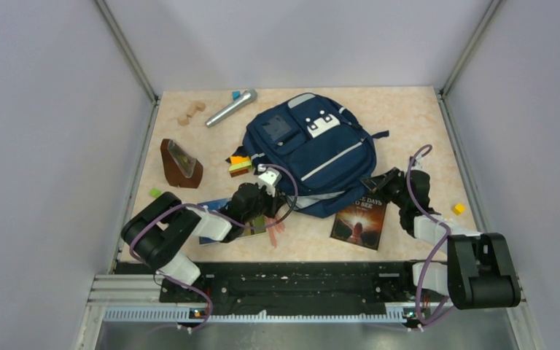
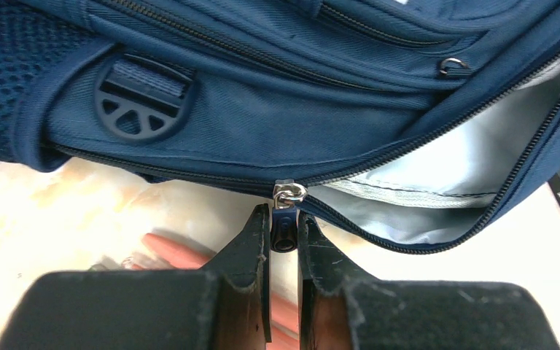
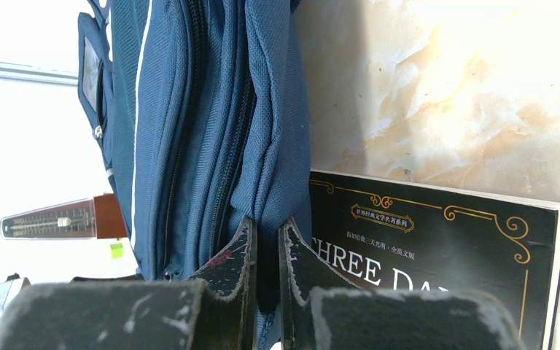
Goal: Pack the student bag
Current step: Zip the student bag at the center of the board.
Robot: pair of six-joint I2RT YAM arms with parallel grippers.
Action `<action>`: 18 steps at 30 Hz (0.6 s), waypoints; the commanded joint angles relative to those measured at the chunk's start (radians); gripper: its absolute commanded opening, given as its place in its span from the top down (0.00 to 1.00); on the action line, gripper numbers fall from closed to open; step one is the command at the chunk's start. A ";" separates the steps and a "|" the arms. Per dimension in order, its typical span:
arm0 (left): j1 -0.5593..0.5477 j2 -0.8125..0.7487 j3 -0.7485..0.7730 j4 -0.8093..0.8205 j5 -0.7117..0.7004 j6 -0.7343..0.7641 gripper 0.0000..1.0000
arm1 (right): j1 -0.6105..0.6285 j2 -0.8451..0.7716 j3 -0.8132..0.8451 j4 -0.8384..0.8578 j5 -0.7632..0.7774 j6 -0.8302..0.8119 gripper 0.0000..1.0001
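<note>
Setting: a peach, marble-patterned bench (image 1: 408,124) boxed in by plain grey walls.
Student bag: the large navy-blue fabric backpack with light grey stripes (image 1: 313,157) lies flat mid-bench, its top towards the far edge; a white patch sits on its front pocket.
Top view only: a silver microphone (image 1: 230,108) and pale wooden blocks (image 1: 190,112) near the far-left corner, a brown wedge-shaped metronome (image 1: 181,163) by the left edge, and a small yellow cube (image 1: 459,208) by the right edge.
Left wrist view only: twill weave, a mesh panel (image 2: 0,65), a round spoked plastic strap anchor (image 2: 142,98), and the main zip parted on pale grey lining (image 2: 467,160).
Left gripper (image 2: 284,233): pressed together, pinching the black zipper pull (image 2: 284,237) under its silver slider (image 2: 289,194).
Right gripper (image 3: 266,233): nipped tight on a fold of the student bag at its right side.
Writing: the glossy black book (image 3: 437,255) touching the bag's near edge has gold scrollwork and "THREE DA", cut off; a small line above it cannot be read.
</note>
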State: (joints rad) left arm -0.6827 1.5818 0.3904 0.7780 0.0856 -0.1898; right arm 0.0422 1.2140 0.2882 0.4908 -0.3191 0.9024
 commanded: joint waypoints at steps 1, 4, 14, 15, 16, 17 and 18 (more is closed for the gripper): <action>-0.032 0.004 0.013 0.044 0.014 -0.051 1.00 | -0.007 -0.005 0.004 0.121 -0.004 0.022 1.00; -0.051 0.004 0.011 0.061 0.016 -0.078 1.00 | -0.007 -0.008 0.005 0.120 -0.002 0.021 1.00; -0.137 0.016 0.043 0.063 -0.004 -0.165 1.00 | -0.007 -0.027 0.001 0.103 0.014 0.011 1.00; -0.145 0.018 0.046 0.064 -0.008 -0.171 1.00 | -0.007 -0.027 0.001 0.103 0.014 0.012 1.00; -0.154 0.019 0.048 0.064 -0.012 -0.175 1.00 | -0.007 -0.027 0.001 0.103 0.014 0.011 1.00; -0.162 0.021 0.050 0.064 -0.017 -0.181 1.00 | -0.007 -0.028 0.001 0.103 0.014 0.012 1.00; -0.170 0.022 0.052 0.064 -0.023 -0.188 1.00 | -0.007 -0.027 0.001 0.102 0.014 0.012 1.00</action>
State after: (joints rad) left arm -0.8074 1.5925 0.4103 0.7940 0.0422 -0.3271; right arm 0.0425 1.2137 0.2878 0.4904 -0.3126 0.9016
